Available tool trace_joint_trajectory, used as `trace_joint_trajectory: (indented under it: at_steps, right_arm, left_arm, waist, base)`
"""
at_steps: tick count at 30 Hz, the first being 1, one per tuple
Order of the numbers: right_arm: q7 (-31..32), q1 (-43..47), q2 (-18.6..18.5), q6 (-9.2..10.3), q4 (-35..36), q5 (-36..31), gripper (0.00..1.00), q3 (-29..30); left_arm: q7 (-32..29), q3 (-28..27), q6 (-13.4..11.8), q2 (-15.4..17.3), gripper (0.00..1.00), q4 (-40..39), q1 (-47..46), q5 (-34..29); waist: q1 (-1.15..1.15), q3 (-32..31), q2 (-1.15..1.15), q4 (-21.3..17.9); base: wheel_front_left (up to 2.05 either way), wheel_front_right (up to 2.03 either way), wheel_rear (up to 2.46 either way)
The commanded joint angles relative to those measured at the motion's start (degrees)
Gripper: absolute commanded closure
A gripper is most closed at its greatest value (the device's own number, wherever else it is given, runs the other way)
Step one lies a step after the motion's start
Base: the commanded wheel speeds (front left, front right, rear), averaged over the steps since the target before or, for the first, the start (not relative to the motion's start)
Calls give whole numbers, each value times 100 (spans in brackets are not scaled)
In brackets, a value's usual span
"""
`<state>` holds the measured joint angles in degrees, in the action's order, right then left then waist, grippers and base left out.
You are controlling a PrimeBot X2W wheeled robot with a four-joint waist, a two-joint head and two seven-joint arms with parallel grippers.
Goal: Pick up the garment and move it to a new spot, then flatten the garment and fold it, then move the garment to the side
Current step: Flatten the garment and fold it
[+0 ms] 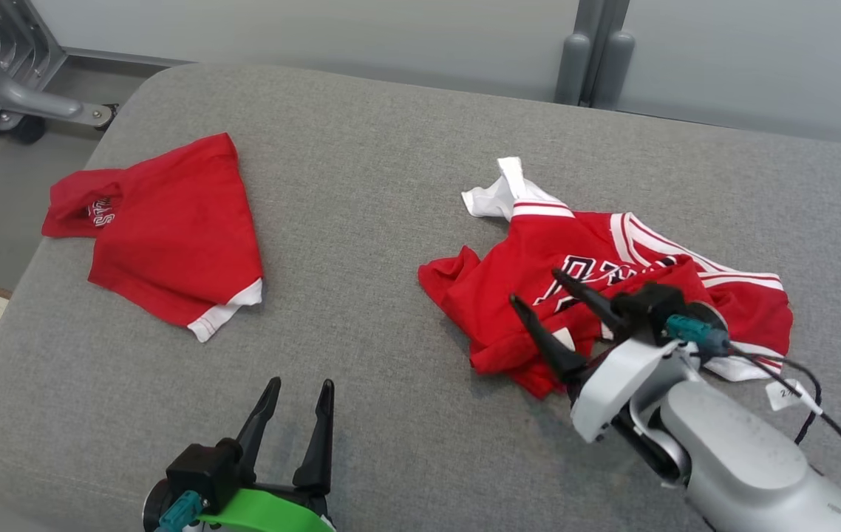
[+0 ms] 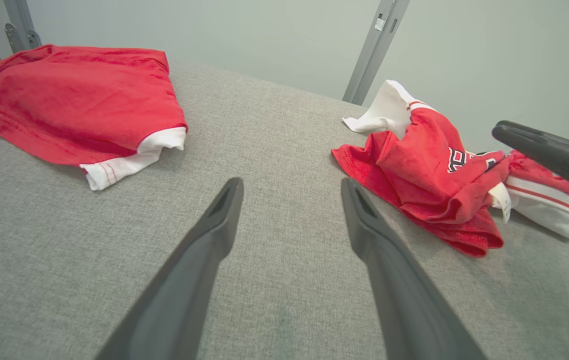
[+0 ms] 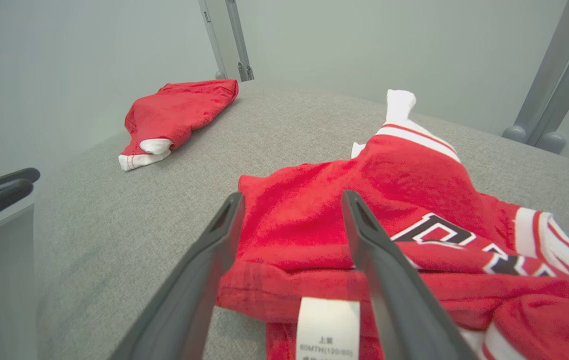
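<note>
Clearly about to grasp, the right gripper (image 1: 534,286) hangs with fingers spread over the crumpled garment (image 1: 539,244) on the surface (image 1: 376,185) (left gripper (image 1: 301,383) fingers spread too, empty).

We show the garment (image 1: 531,258) in bright red, with white bands edged by thin red stripes and black lettering outlined in white; its label (image 3: 327,325) is white with grey print. The second garment (image 1: 176,229) is the same red, its cuff white with fine red lines, and it carries white lettering. The worktop (image 1: 376,222) is a heathered mid-grey weave. The left end effector (image 1: 300,385) has black fingers on a lime-green mount; the right end effector (image 1: 536,287) has black fingers on a pale grey housing. Each bears a teal connector.
</note>
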<state>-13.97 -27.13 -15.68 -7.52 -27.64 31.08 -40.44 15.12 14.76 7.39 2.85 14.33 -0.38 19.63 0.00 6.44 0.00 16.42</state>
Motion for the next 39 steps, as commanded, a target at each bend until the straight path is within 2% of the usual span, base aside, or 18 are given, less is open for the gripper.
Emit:
trace_joint_trajectory:
  at_steps: [1, 7, 11, 17, 20, 27, 28, 29, 34, 39]
  right_arm:
    - [-6, -160, -87, 6, 45, -10, 0, 109]
    - [303, -877, -278, 6, -212, -212, 0, 416]
    - [704, -1425, -427, 6, -654, -307, 0, 425]
    - [1368, -1952, -583, 6, -1424, -58, 0, 454]
    - [1750, -2101, -651, 7, -1813, 124, 0, 423]
    - [2198, -2113, -645, 7, -2192, 326, 0, 286]
    - [2252, -2105, -641, 7, -2226, 327, 35, 244]
    - [2297, -2117, -661, 7, -2264, 325, 100, 222]
    - [2085, -2403, -875, 15, -2499, 114, 100, 312]
    - [1226, -3069, -1074, 8, -2932, -332, 100, 897]
  left_arm:
    - [4, 22, 17, 9, 0, -18, -23, 47]
    - [4, 239, 17, 9, 0, -73, -268, 156]
    - [4, 355, 17, 8, 0, -105, -428, 292]
    - [4, 448, 17, 7, 0, -133, -520, 476]
    - [4, 352, 17, 4, 0, -179, -530, 553]
    - [4, 309, 17, 5, 0, -237, -594, 610]
    - [4, 327, 17, 6, 0, -257, -618, 628]
    - [4, 350, 17, 6, 0, -278, -642, 654]
    - [4, 515, 17, 7, 0, -365, -745, 748]
    - [4, 679, 18, 7, 0, -447, -810, 804]
  waist:
    - [0, 64, 0, 73]
    - [0, 386, 0, 401]
    - [0, 659, 0, 724]
    - [0, 933, 0, 1168]
    - [0, 1035, 0, 1309]
    - [0, 1134, 0, 1375]
    - [0, 1163, 0, 1381]
    - [0, 1196, 0, 1389]
    - [0, 1355, 0, 1447]
    - [0, 1503, 0, 1558]
  base:
    - [0, 0, 0]
    - [0, 0, 0]
    - [0, 0, 0]
    - [0, 0, 0]
    - [0, 0, 0]
    - [0, 0, 0]
    - [0, 0, 0]
    - [0, 0, 0]
    - [0, 0, 0]
    - [0, 0, 0]
